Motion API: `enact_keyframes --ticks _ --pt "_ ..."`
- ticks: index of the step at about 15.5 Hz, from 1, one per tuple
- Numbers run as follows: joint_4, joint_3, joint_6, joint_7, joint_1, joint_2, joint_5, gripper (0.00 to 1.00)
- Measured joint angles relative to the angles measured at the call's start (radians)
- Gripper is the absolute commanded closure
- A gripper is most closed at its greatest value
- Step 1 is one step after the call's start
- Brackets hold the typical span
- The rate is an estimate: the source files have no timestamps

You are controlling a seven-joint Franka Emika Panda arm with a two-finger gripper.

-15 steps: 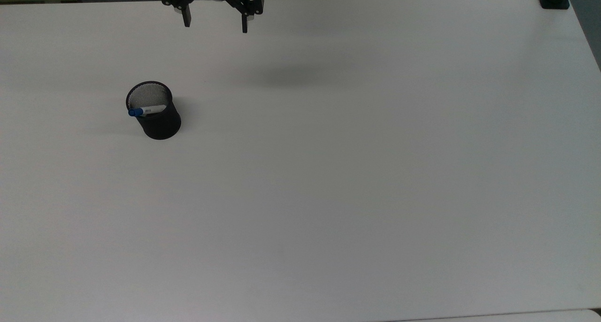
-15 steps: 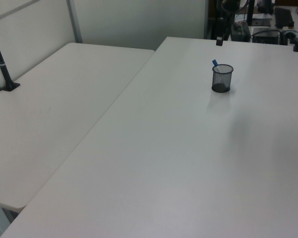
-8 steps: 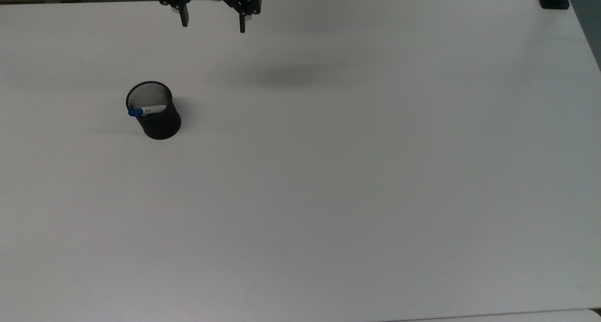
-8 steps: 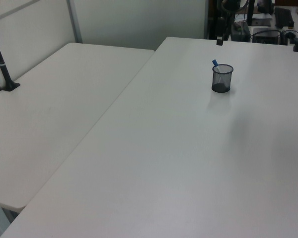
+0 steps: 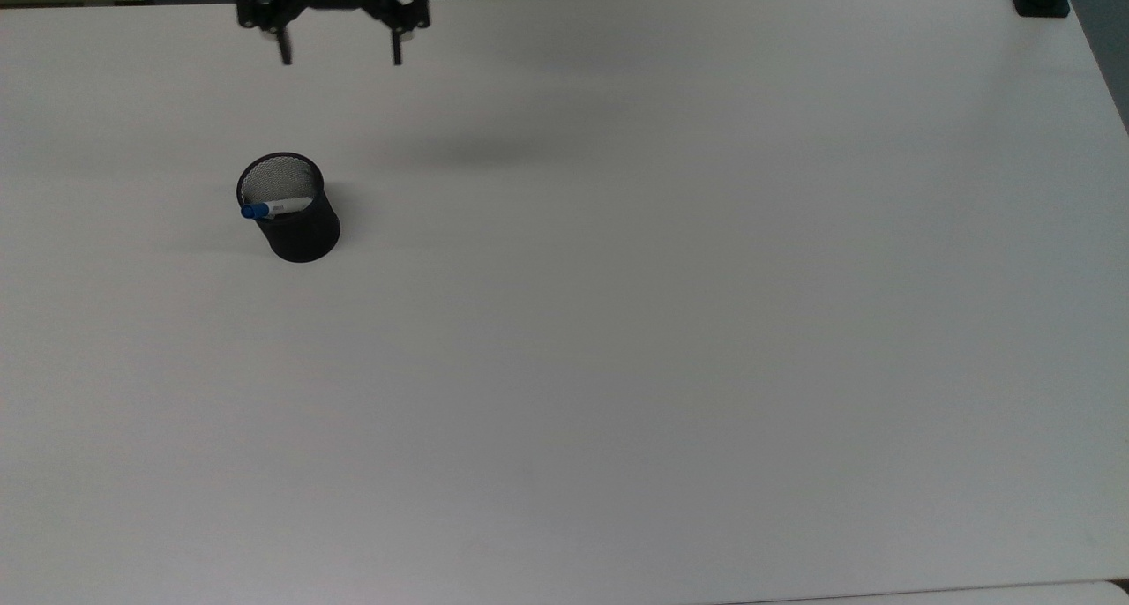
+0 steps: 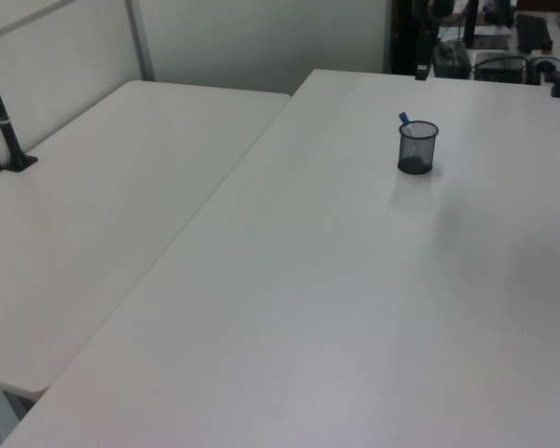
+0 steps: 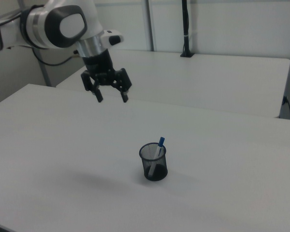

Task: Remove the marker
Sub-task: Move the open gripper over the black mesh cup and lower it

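Change since the earlier frame: your gripper has shifted toward the top view's left along the far edge of the counter, and its faint shadow on the surface has slid the same way; cup and marker have not moved. Gripper: you have it in the air, well clear of the surface, jaws spread wide and empty, fingertips pointing down. In the right view it hangs on the white arm, up and to the right view's left of the cup. Marker: white barrel, blue cap, standing tilted inside the black mesh cup, cap end resting against the rim and poking just above it; in the right view the cap leans toward the right view's upper right. Cup: upright on the counter, in the top view's left half, well apart from your gripper. In the left view the cup sits far up the counter with the marker showing at its rim. Second white counter: adjoins at the left view's left.
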Motion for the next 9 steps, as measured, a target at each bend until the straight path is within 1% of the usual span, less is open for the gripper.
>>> enact_keyframes --ticks 2,4,7,9 --pt "-0.021 -0.012 0.088 -0.008 -0.013 0.023 -0.030 0.00" --pt "-0.063 -0.053 0.232 -0.003 -0.018 0.041 -0.035 0.00" --pt "-0.129 -0.113 0.430 0.092 -0.026 0.072 -0.035 0.00" --pt "-0.161 -0.134 0.510 0.143 -0.027 0.096 -0.035 0.00"
